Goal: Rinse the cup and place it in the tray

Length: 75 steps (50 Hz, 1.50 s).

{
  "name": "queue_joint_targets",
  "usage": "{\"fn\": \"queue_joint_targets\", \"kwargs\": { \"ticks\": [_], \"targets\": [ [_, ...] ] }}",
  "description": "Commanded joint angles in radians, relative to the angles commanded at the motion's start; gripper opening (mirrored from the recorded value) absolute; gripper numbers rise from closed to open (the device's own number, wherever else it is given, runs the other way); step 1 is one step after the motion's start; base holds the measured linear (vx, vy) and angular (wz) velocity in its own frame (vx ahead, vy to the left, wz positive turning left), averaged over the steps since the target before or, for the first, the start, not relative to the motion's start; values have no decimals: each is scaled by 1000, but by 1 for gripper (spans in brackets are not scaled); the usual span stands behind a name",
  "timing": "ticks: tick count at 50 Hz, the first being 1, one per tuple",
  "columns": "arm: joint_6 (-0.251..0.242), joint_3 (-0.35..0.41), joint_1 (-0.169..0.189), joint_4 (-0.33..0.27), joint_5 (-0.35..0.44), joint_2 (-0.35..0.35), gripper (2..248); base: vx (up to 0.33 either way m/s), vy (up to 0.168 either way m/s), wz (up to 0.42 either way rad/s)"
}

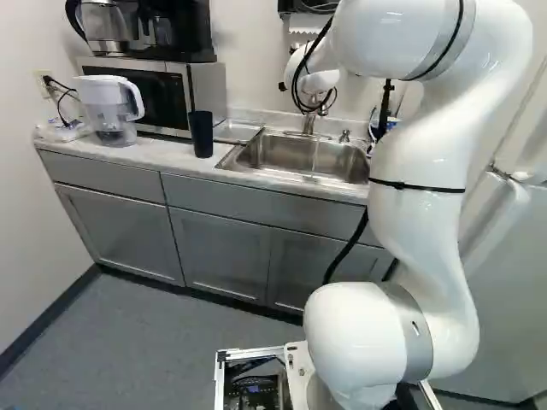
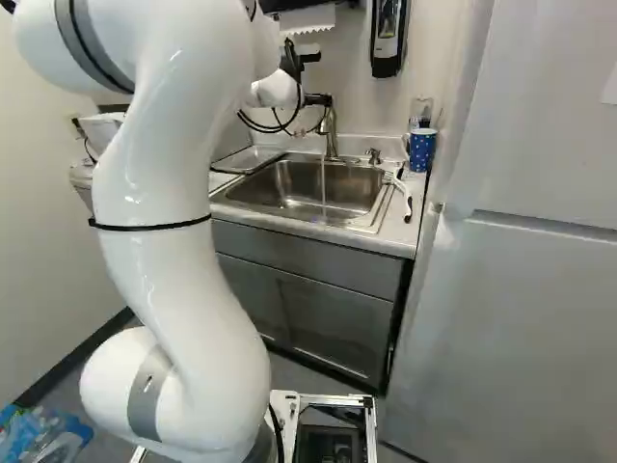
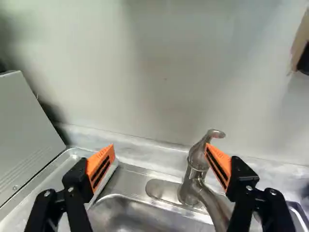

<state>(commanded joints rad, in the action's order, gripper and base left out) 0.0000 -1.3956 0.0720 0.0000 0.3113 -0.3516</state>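
Fingers wide apart, one near faucet, sink rim below

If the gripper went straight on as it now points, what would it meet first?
Probably the wall behind the sink, though the finger overlapping the faucet in view may clip that first; depth is unclear.

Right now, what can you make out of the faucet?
The faucet is silvery metal, standing on an oblong plate at the back rim of the sink. Its lever tilts upward; its spout reaches over the basin, a thin stream running below. An orange pad overlaps it in the wrist view; contact is unclear.
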Motion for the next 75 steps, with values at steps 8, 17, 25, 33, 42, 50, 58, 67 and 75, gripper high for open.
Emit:
{"fn": "queue_joint_targets", "kwargs": {
  "ticks": [8,17,25,33,42,50,58,67,75],
  "targets": [
    [0,48,3,0,0,42,247,0,0,0],
    [0,101,10,0,0,87,247,0,0,0],
    [0,146,18,0,0,128,247,0,0,0],
    [0,190,27,0,-8,168,247,0,0,0],
    [0,239,38,0,-34,213,247,0,0,0],
    [0,282,49,0,-63,253,247,0,0,0],
    [0,321,59,0,-94,290,247,0,0,0],
    [0,364,73,0,-138,333,247,0,0,0],
    [0,402,86,0,-190,370,247,0,0,0]
  ]
}}
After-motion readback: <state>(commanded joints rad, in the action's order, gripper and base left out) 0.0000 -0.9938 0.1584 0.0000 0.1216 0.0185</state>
